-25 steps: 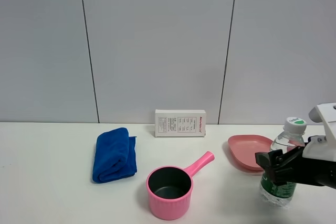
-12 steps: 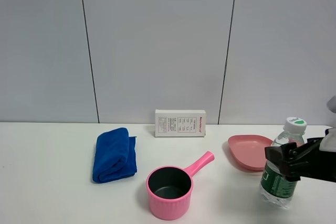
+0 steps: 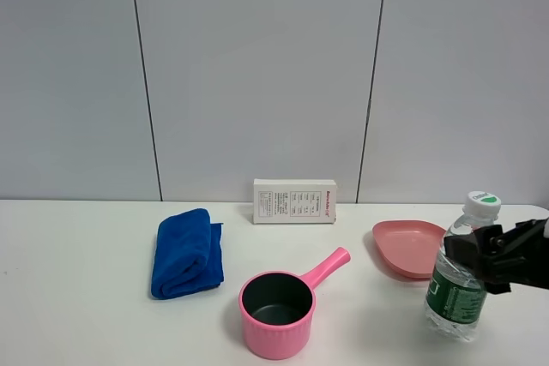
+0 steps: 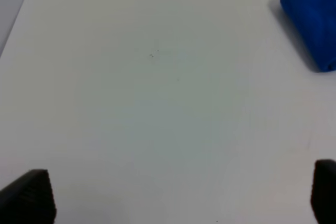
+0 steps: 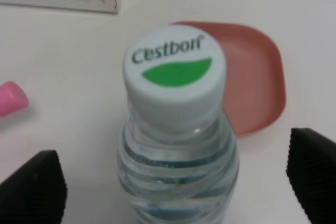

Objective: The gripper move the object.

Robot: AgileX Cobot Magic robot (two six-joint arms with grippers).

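We see the bottle (image 3: 455, 299) standing on the white worktop (image 3: 86, 315), in the lower right of the high picture. It is clear, with a dark green label and a white cap (image 3: 483, 203) that has a green shape on top. The right hand (image 5: 172, 184) comes in from the right edge of that picture, level with the bottle's upper half. Its two black fingers (image 5: 32, 190) are apart, one on each side of the bottle. We see a gap between each finger and the bottle, so the hand is open and has hold of nothing. A pink plate (image 3: 407, 248) lies just left of the bottle, a bit further back. A pink pot (image 3: 276, 302) with a handle sits in the lower middle. A folded blue cloth (image 3: 187, 252) is left of the pot, and a white box (image 3: 294, 201) stands at the back by the wall. The left hand (image 4: 176, 195) is over bare worktop near the blue cloth, its fingers wide apart with nothing between them.
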